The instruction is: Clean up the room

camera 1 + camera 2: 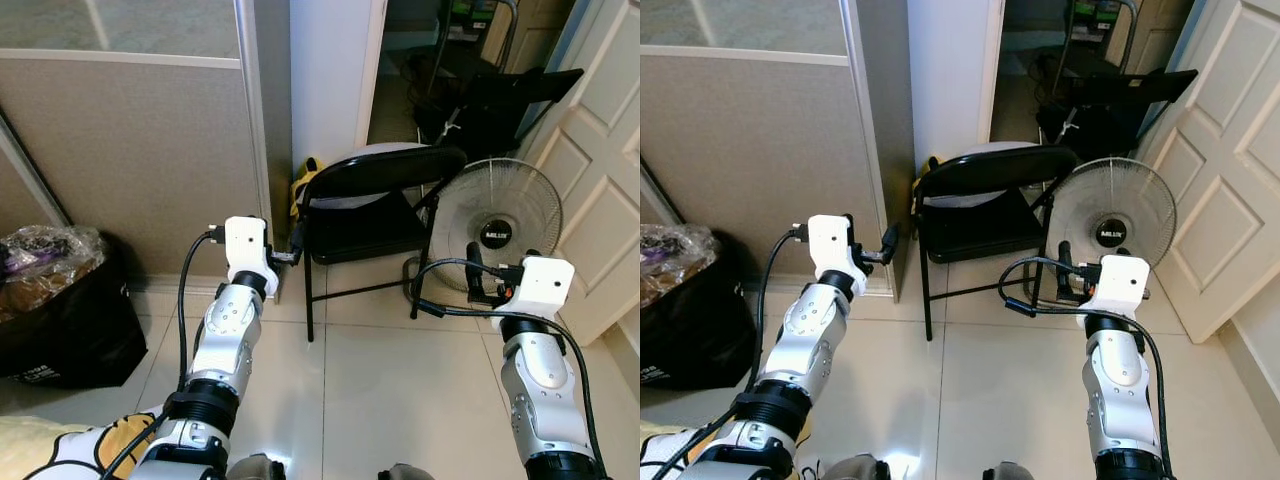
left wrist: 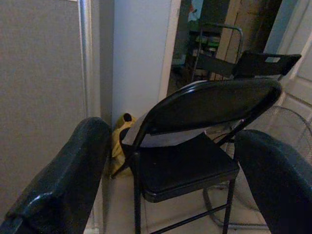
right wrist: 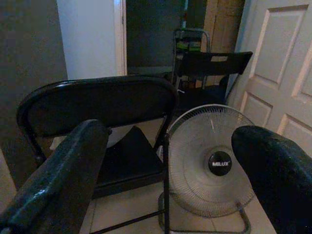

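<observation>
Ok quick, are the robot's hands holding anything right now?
Left gripper: open, holding nothing, aimed at the black folding chair.
Right gripper: open, holding nothing.

- "MILUX" in white letters on the black round hub of the fan [image 3: 214, 163], which stands on the floor straight ahead of the right tool [image 3: 168, 195]. The same word can be made out on the hub in both eye views, though it is smaller there.
- Small white print on the lower front of the black bag [image 1: 62, 335], on the floor off to the outer side of the left tool [image 1: 290, 243]. It is too small to read.
</observation>
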Robot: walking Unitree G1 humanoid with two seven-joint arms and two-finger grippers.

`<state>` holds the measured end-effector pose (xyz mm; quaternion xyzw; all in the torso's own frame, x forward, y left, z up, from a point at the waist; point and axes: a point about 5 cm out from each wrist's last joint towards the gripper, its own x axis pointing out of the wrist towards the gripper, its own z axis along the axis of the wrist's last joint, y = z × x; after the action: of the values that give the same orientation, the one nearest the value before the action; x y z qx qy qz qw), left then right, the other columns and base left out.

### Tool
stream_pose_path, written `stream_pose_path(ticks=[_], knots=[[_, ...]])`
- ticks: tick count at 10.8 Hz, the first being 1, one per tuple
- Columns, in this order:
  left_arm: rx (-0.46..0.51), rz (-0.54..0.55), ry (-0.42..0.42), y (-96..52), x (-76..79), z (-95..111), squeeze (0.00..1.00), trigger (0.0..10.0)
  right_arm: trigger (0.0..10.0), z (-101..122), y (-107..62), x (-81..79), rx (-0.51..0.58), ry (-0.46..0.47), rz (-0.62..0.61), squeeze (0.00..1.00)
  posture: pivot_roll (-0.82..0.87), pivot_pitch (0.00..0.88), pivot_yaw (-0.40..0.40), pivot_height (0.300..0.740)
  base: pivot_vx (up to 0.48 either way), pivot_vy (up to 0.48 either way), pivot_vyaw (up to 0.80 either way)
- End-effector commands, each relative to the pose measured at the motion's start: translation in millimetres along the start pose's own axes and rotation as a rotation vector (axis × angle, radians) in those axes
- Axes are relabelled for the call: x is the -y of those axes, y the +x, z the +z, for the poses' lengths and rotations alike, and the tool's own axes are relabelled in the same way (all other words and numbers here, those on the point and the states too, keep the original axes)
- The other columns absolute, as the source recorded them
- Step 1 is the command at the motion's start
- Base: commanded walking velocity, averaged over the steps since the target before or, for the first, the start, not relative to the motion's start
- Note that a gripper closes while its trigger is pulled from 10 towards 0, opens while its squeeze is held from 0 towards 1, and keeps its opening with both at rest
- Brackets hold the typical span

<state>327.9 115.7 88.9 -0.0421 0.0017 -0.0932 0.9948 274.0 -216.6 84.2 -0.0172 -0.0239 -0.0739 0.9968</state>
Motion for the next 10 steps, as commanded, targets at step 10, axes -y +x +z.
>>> stream_pose_path(ticks=[10], knots=[[-0.038, -0.085, 0.08, -5.5, 7.2, -3, 0.0, 10.0, 10.0, -9, 0.4, -37.7, -0.052, 0.06, 0.119, 0.0, 0.08, 0.0, 0.009, 0.7, 0.0, 0.0, 0.0]])
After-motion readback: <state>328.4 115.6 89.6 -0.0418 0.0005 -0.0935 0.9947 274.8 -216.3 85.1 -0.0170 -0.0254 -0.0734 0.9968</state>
